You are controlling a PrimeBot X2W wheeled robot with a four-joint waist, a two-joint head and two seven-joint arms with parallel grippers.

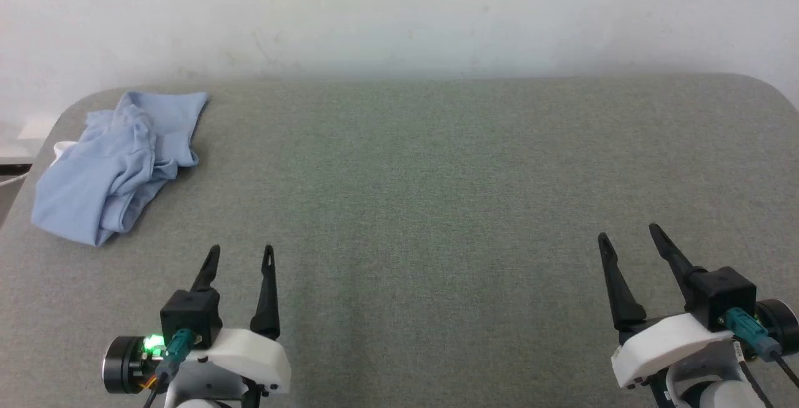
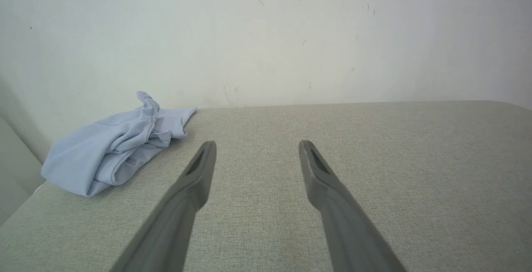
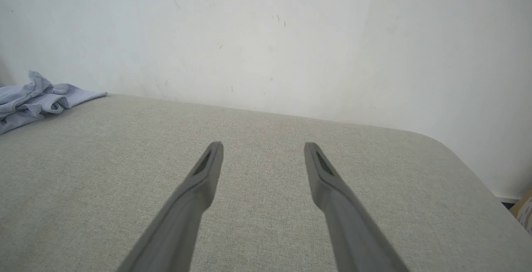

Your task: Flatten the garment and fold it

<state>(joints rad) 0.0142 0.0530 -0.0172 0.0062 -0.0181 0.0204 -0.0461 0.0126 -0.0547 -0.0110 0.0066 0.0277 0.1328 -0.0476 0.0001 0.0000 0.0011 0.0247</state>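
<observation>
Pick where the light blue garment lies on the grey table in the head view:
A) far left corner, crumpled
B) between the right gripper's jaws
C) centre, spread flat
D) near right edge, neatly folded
A: the garment lies bunched in loose folds at the far left corner of the table.

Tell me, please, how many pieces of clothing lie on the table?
1: a crumpled light blue shirt at the far left corner of the grey table. Its folds could hide a smaller piece.
</observation>
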